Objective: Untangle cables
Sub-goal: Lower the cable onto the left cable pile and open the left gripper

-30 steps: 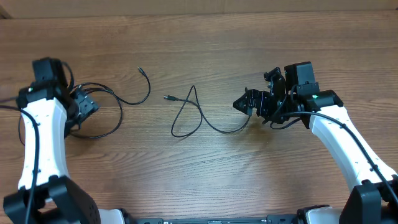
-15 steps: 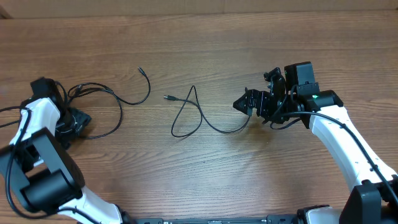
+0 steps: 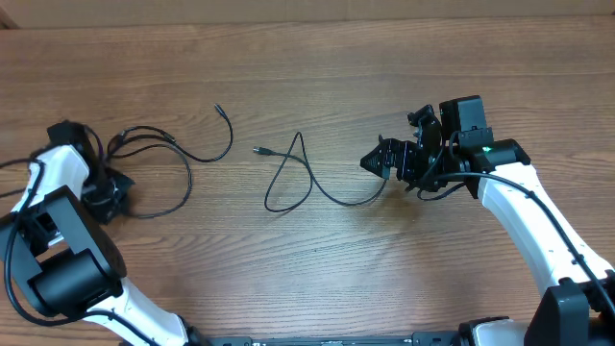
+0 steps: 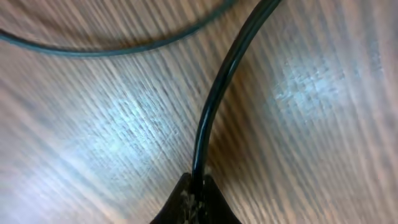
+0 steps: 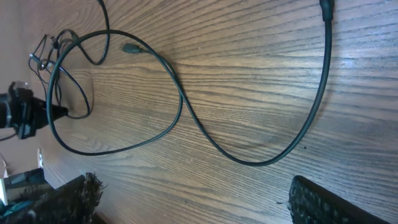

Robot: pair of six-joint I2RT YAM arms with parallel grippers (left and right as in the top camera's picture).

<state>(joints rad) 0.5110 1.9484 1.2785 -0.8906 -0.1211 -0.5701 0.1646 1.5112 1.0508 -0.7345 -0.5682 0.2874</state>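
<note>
Two thin black cables lie on the wooden table. The left cable (image 3: 183, 173) loops beside my left gripper (image 3: 108, 190), and its free plug (image 3: 217, 108) points toward the back. In the left wrist view this cable (image 4: 211, 106) runs straight down into my left gripper (image 4: 196, 198), whose jaws are shut on it. The middle cable (image 3: 307, 178) forms a loop with a small plug (image 3: 258, 151) at its left end. Its other end reaches my right gripper (image 3: 370, 161). In the right wrist view that cable (image 5: 249, 162) curves in front of my right gripper (image 5: 199, 205), which is open and holds nothing.
The wooden table (image 3: 317, 269) fills the view, with a pale strip along its far edge (image 3: 307, 10). The left arm's raised links (image 3: 58, 259) cover the near left corner. The right arm (image 3: 528, 221) crosses the near right side.
My left gripper has dropped toward the near side of the left loop and shut on the cable. The left arm has folded up toward the camera. The right arm has not moved.
</note>
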